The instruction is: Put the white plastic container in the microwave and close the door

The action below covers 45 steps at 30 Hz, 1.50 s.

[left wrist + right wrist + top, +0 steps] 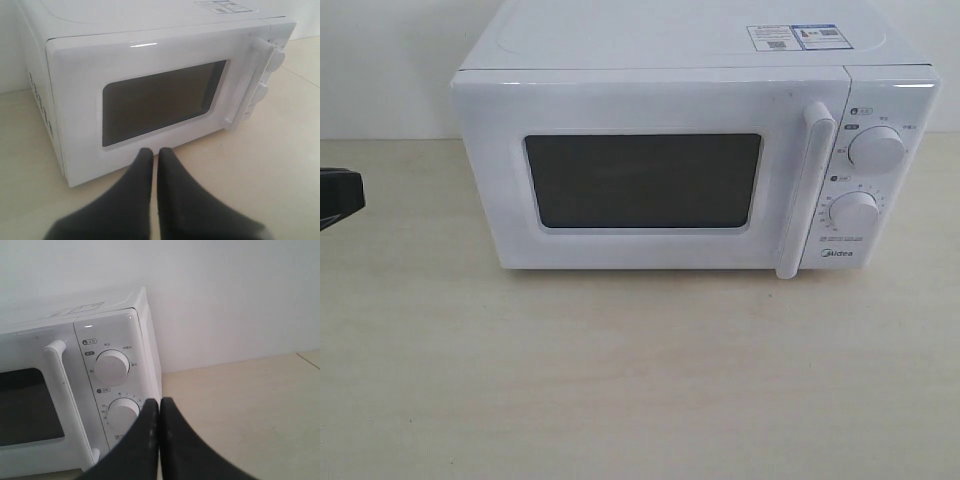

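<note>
**Door shut, both pairs of fingers pressed together in front of the microwave**

Here is the microwave [650, 45], sitting square in the middle of the pale worktop [620, 380], back against the white wall [225, 300]. The door [640, 100] is closed, flush with the front panel. Its dark window [642, 180] gives nothing away, so what lies inside cannot be told. The long white handle [805, 190] runs upright along the door's right edge. Just beside it are the upper knob [876, 148] and the lower knob [854, 213], one above the other. Two stickers [795, 37] lie on the top, towards the right front.

Over to the left wrist view: the left fingers [140, 175] are pressed together with only a thin seam between them. They hold nothing and point at the lower edge of the door, near it but not touching. In the exterior view only a dark piece [338, 195] shows at the left edge, well apart from the oven.

On the right, the right fingers [175, 430] are closed tight and empty, tips level with the lower knob at the microwave's right front corner. Whether they touch it cannot be told.
</note>
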Tool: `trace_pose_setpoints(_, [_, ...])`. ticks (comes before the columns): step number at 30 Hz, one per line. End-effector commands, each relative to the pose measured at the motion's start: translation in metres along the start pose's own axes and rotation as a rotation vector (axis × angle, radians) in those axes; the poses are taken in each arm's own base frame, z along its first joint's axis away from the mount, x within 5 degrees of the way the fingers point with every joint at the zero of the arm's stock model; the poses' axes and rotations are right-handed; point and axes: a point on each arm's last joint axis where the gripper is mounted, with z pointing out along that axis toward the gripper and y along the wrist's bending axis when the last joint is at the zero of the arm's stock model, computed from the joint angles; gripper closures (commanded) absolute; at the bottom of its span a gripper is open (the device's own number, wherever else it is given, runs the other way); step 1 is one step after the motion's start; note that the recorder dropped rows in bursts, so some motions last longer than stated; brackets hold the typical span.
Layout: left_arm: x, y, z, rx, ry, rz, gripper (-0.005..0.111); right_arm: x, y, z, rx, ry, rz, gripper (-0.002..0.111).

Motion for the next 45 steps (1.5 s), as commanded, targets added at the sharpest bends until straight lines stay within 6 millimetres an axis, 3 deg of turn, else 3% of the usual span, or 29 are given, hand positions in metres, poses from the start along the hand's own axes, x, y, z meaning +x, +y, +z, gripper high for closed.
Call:
trace_pose_setpoints(1, [0.000,0.000,-0.001,-0.001,-0.005,-0.005,0.102,0.001,-0.001,-0.001,0.009,-0.002,-0.009,0.109])
trace_pose_setpoints(11, [0.000,0.000,-0.001,-0.004,-0.008,-0.005,0.102,0.006,-0.001,-0.001,0.009,0.051,-0.036,0.109])
trace_pose_setpoints(19, [0.000,0.000,-0.001,-0.002,-0.007,-0.005,0.102,0.023,-0.002,-0.002,-0.003,0.211,-0.153,0.109])
trace_pose_setpoints(22, [0.000,0.000,-0.001,-0.002,-0.007,-0.005,0.102,0.024,-0.002,-0.003,-0.001,0.158,-0.154,0.109])
trace_pose_setpoints(45, [0.000,0.000,-0.001,-0.005,-0.010,-0.005,0.102,0.028,-0.006,-0.004,0.039,0.206,-0.114,0.109])
